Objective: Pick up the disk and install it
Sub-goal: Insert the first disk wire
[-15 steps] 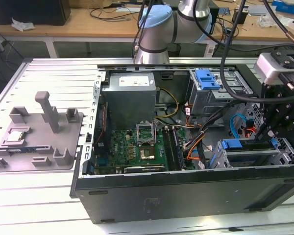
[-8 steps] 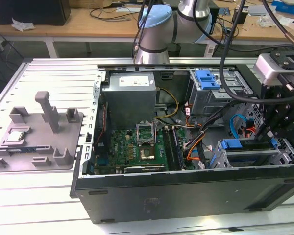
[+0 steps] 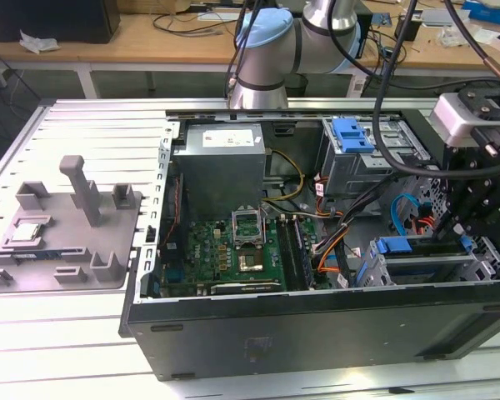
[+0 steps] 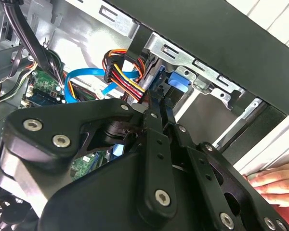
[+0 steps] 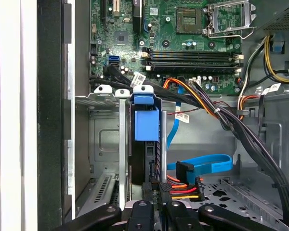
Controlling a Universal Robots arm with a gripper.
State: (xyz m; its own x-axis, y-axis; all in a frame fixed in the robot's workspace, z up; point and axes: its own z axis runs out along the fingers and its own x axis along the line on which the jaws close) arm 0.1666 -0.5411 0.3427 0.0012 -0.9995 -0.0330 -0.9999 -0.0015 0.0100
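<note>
Exterior view: a slatted metal table (image 3: pixel 67 350) is being used as the surface, and an open computer case (image 3: pixel 317 325) is lying on it. A wooden bench (image 3: pixel 150 42) is standing behind.
Beside the case: a gray tray (image 3: pixel 67 229) is lying toward the exterior view's left, and a small square chip (image 3: pixel 29 234) is being carried on it.
Count: one arm (image 3: pixel 271 46), one case, one tray, one chip and one disk (image 5: pixel 146 125) are being shown.
Disk: it is being kept on edge in the drive cage (image 5: pixel 103 144), between two thin metal rails. Its blue bracket end is sitting at the cage edge nearest the motherboard (image 5: pixel 135 33).
Tool: the gripper (image 4: pixel 158 108) is being held at the disk's other end. Whether it is clamping the disk cannot be told.
Edges and room: an unfilled bay is lying between the disk and the case wall. A thick cable bundle (image 5: pixel 250 139) is running along the other side, and a plug with red, yellow and black wires is sitting just beside the gripper.
Hand: a person's hand (image 4: pixel 272 182) is being rested outside the case wall.
</note>
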